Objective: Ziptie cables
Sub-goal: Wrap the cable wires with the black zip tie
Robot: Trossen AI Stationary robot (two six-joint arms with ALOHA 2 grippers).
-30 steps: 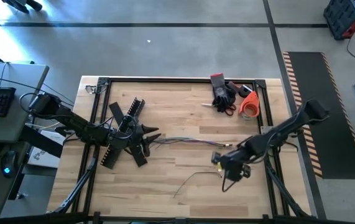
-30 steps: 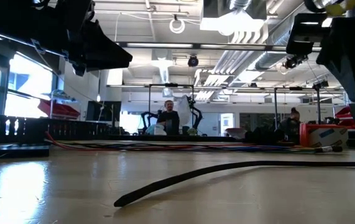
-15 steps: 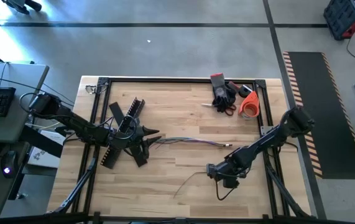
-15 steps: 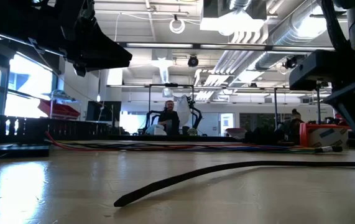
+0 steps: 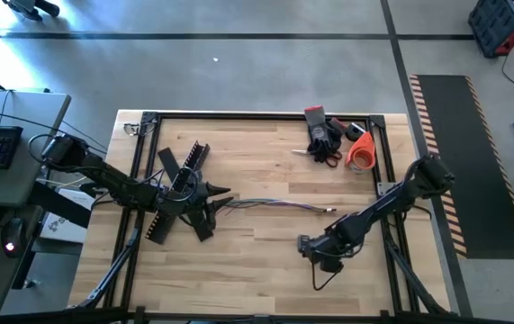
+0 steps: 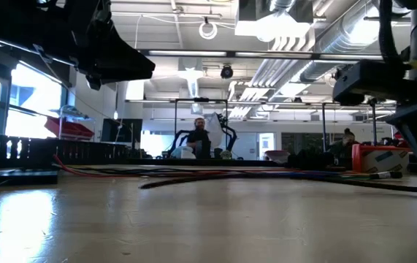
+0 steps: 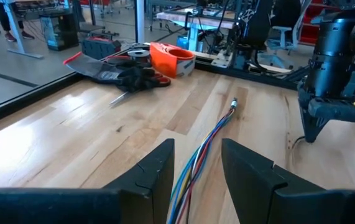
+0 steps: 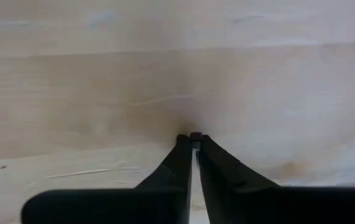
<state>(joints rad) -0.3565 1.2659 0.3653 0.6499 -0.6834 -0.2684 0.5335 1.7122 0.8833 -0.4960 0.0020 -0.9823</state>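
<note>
Pointing straight down, closed right tool point(image 8: 193, 138)

Cables point(image 7: 197, 155): blue, red, white and dark strands. Table point(image 5: 266, 162): pale wood planks, black frame. At 1 o'clock: orange tape roll point(image 5: 361, 150), black glove point(image 5: 325, 135). Black slotted bars point(image 5: 177, 192) at 9 o'clock. Floor mat point(image 5: 459, 162): black, yellow-striped edge.

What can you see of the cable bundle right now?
The cables are a loose bundle of thin wires, blue, red, green and pale, lying flat on the wooden table and running from the left gripper toward mid-table. In the left wrist view they show through the gap between that gripper's jaws, which stand apart well above them; there is no contact. The far end stops in a small tip.
</note>
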